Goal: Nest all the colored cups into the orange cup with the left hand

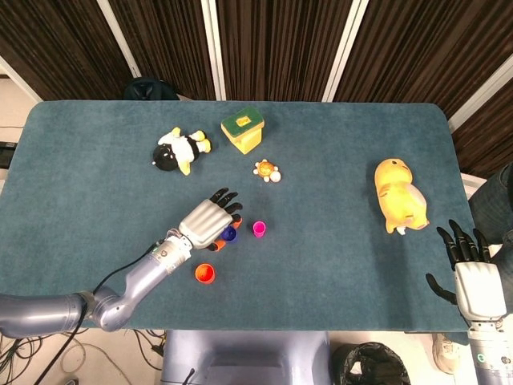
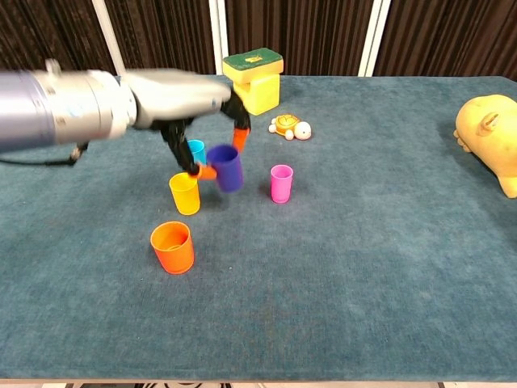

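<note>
My left hand holds the dark blue cup lifted off the table, pinched between thumb and fingers. The orange cup stands upright near the front edge, below and to the left of the lifted cup. A yellow cup stands beside it, farther back. The light blue cup peeks out behind my left hand. The pink cup stands to the right. My right hand hangs off the table's right front corner, fingers spread, holding nothing.
A penguin plush, a yellow block with a green top and a small turtle toy lie at the back. A yellow plush animal lies at the right of the teal table.
</note>
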You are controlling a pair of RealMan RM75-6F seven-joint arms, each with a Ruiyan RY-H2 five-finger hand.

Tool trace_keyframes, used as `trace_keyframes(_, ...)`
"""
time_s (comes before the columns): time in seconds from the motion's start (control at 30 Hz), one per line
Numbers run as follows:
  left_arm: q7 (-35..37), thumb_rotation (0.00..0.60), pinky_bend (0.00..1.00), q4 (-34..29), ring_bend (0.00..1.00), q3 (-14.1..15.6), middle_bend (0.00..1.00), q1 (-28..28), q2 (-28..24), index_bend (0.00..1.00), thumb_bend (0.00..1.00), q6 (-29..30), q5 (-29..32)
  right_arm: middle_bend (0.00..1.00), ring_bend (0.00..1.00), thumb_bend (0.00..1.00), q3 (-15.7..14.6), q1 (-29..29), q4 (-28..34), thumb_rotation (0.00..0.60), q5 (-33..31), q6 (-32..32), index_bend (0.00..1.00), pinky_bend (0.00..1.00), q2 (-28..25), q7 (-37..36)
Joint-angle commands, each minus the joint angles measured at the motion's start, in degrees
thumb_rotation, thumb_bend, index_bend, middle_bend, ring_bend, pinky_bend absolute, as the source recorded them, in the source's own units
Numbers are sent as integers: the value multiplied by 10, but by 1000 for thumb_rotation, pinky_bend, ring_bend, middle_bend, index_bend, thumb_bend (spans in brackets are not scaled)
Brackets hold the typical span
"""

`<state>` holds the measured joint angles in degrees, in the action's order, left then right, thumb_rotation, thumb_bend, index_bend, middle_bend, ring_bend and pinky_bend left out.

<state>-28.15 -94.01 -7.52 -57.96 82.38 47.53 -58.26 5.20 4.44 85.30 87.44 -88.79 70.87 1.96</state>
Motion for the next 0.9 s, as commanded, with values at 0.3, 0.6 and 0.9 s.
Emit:
trace_keyframes(0.3,11,600,0,-226,0,10,180,12,-204,428,274,-35,11,39,150,308,-1,-1,5,600,3,-3,119,0,0,6)
trace_keyframes(0.6,32,600,0,-261,0,48,181,34,-272,418,274,-65,-40,39,150,308,-1,-1,4,600,3,-3,119,0,1,7)
trace_keyframes(0.9,54,600,0,-207,0,66,184,58,-227,415,274,-53,-108,39,149,309,0,-1,4,600,1,-3,119,0,2,8)
